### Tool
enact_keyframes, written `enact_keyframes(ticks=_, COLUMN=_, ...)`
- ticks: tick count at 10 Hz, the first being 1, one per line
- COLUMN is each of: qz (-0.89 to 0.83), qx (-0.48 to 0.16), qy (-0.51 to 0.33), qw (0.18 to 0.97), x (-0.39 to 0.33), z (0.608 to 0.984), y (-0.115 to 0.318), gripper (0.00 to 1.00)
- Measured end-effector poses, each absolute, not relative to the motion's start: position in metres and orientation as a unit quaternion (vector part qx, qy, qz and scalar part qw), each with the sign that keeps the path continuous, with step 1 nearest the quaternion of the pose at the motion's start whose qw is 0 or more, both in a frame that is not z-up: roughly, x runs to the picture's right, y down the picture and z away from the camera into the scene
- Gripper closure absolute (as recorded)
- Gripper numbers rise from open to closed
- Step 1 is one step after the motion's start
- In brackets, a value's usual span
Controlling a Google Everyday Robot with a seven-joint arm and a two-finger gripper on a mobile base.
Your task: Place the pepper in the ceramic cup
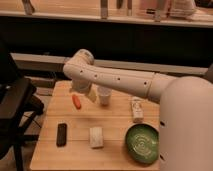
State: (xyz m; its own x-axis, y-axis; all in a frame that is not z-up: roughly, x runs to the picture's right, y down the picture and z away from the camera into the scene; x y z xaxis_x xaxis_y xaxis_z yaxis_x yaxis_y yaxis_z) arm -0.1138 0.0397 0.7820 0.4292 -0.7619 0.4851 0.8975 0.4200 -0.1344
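The pepper [76,102] is small and orange-red and lies on the wooden table [115,130] at its back left. The ceramic cup [104,95] is small and white and stands upright just right of the pepper. My white arm reaches in from the right and bends down at its elbow. My gripper [88,93] hangs well above the table, higher than the pepper and the cup. The pepper lies free on the table.
A wide green bowl [142,143] sits at the front right. A slim pale bottle [136,110] lies right of the cup. A black flat object [61,134] and a white block [96,136] lie at the front. A black chair [15,107] stands left of the table.
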Motion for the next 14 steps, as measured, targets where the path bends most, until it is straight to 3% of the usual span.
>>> enact_keyframes(ticks=14, qz=-0.576, qx=-0.195, qy=-0.21, qw=0.766, x=-0.171, z=0.858, y=0.055, gripper=0.2)
